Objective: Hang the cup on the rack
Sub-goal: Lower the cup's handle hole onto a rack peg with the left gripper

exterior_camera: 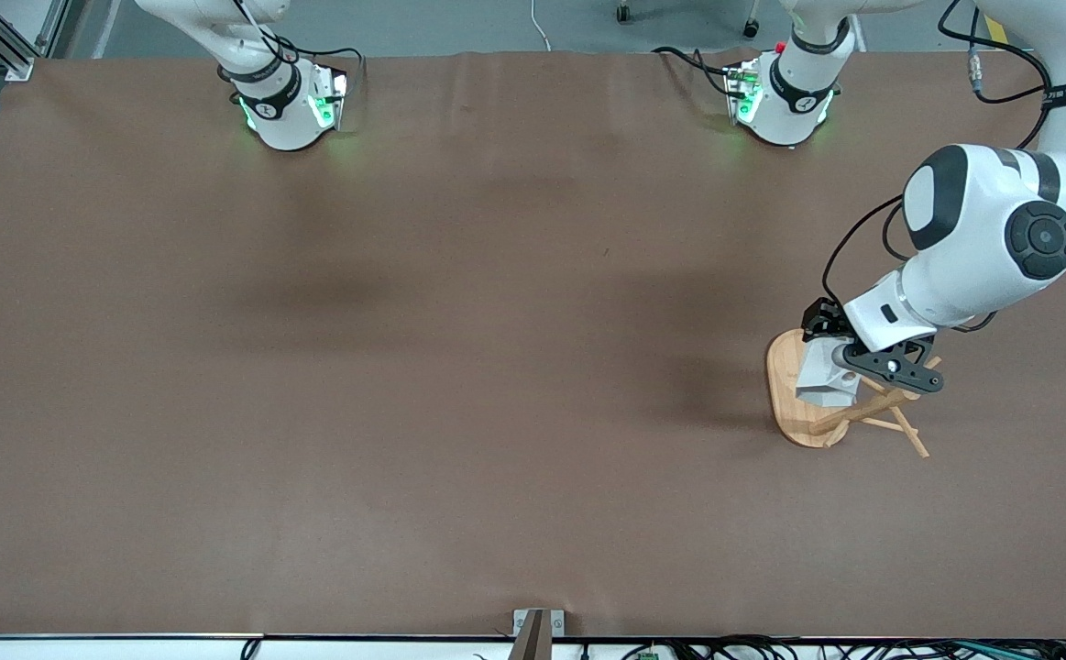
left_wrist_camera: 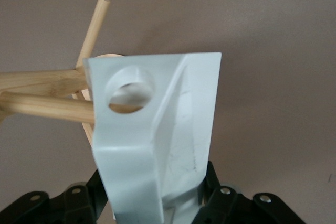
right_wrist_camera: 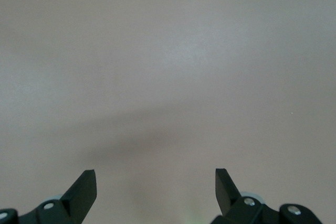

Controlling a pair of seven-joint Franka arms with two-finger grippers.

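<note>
Brown cloth covers the table (exterior_camera: 459, 367), and from the front camera I see most of it bare, from the centre out to the 9 o'clock edge. At about 3 o'clock, near the left arm's end, the rack (exterior_camera: 794, 408) stands on its oval base, with open cloth between it and the edge nearest the camera. My left gripper (exterior_camera: 840, 359) hangs over that base, clamped on the cup (exterior_camera: 824, 383).

On the left wrist view, the cup (left_wrist_camera: 157, 145) sits between my fingers, its handle hole overlapping a rack peg (left_wrist_camera: 47, 106); whether the peg has entered the hole I cannot tell.

On the right wrist view, my right gripper (right_wrist_camera: 156, 187) waits, fingers spread wide over bare cloth.
</note>
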